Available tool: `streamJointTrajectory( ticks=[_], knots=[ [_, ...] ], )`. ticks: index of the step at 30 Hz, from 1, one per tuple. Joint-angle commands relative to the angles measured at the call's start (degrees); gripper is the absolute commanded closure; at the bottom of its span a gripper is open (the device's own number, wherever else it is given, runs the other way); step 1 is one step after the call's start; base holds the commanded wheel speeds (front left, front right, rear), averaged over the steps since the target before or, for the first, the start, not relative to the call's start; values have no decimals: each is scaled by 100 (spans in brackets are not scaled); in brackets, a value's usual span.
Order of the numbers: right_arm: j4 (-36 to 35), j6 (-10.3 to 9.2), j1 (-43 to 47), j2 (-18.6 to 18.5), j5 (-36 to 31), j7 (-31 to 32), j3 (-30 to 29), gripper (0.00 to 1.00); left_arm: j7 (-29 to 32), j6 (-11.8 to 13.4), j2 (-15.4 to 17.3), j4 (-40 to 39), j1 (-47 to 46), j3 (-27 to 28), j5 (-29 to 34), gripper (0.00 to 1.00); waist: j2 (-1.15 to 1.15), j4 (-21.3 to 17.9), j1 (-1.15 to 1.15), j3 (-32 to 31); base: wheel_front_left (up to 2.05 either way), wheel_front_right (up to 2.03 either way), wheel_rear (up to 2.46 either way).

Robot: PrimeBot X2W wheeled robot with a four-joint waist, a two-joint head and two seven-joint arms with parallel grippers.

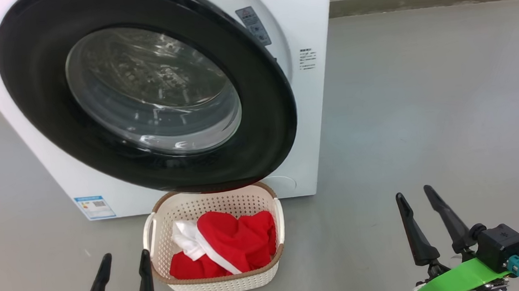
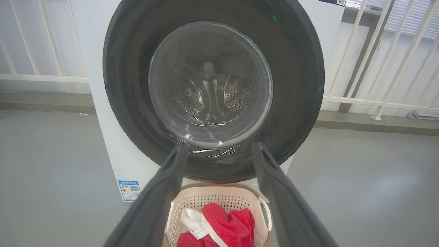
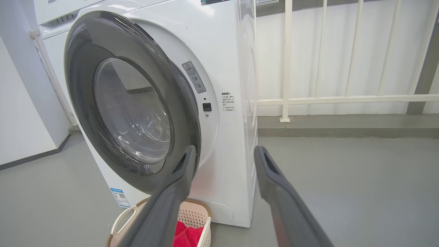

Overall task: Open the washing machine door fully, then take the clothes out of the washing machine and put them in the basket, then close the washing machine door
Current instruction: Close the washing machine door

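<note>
So the big white boxy front-loading washing machine sits on a plain grey floor, and its large round door with the wide glossy black rim and bulging clear glass window is swung most of the way back over the opening. From the right wrist view, the door isn't latched yet. Its free edge stands off the white front, and the little dark latch hole shows just beside it. Through the glass in the left wrist view you can see the perforated steel drum.

The bright red clothes with white parts and a thin white strap are piled in the small cream-white perforated plastic basket with the brown woven-look rim. It sits on the floor right in front of the machine, under the door's lower edge and just right of the small blue label.

Both arms are hanging back with nothing in them. The left gripper is low at the basket's left, with its two dark fingers apart. The right gripper is well off to the right over bare floor, and its fingers are apart too. There's a bright green band on that wrist. White railing bars run behind the machine.
</note>
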Motion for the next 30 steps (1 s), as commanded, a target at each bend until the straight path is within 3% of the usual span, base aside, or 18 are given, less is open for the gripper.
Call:
streamJointTrajectory(
  ticks=[1, 15, 30],
  knots=[
    [-122, 34, -46, -23, -74, -37, 170, 100, -31, -23, 71, -210, -286, 150, 72, 0, 0, 100, 0, 48, 0, 0, 0],
    [7, 34, -400, -23, -215, -37, 419, 100, 30, -54, 39, -617, -529, -38, 127, 0, 0, 589, 0, 618, 0, 0, 0],
    [449, 34, -1800, -23, -510, -37, 824, 100, -53, -253, -166, -536, -1026, -75, 194, 0, 0, 991, 0, 1442, 0, 0, 0]
  ],
)
